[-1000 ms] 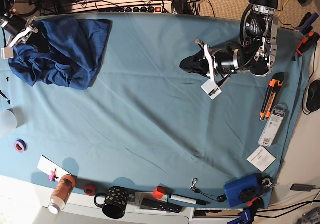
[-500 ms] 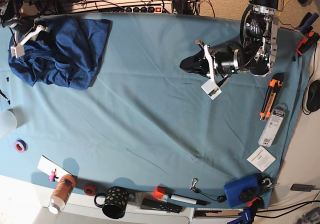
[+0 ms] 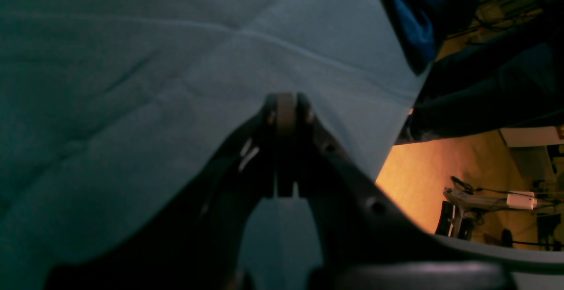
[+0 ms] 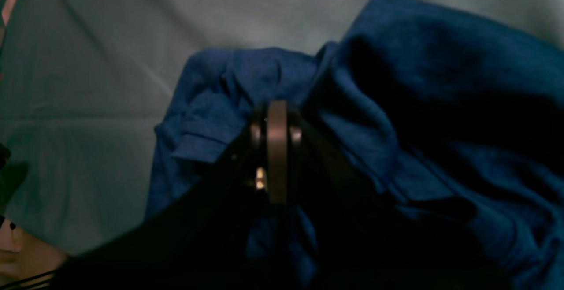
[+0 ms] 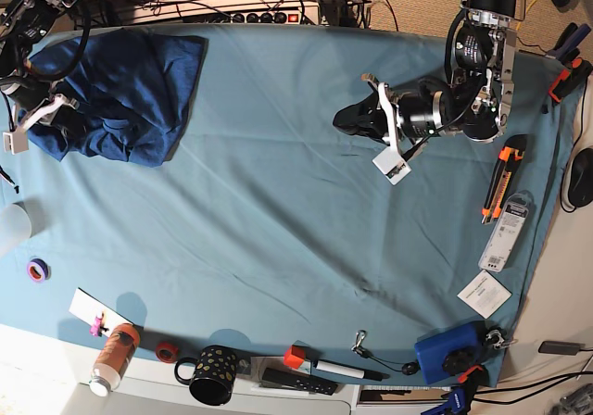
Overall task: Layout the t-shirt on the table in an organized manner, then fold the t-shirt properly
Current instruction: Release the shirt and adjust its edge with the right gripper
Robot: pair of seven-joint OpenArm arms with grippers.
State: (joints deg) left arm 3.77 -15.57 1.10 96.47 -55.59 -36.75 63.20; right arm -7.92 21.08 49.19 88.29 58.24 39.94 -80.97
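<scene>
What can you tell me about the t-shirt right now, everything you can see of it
The t-shirt is dark navy-blue, heathered soft fabric, lying crumpled in a bunched heap rather than spread flat, with folds and a hemmed edge showing in the right wrist view. It sits on the table at the far left corner in the base view, resting on the teal cloth. The right claw, shut, sits at its edge; whether it pinches fabric is unclear.

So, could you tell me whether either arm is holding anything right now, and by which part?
Nothing is held. The right gripper has its jaws shut with nothing between them, above the crumpled t-shirt. The left gripper is shut too, over the bare table.
</scene>
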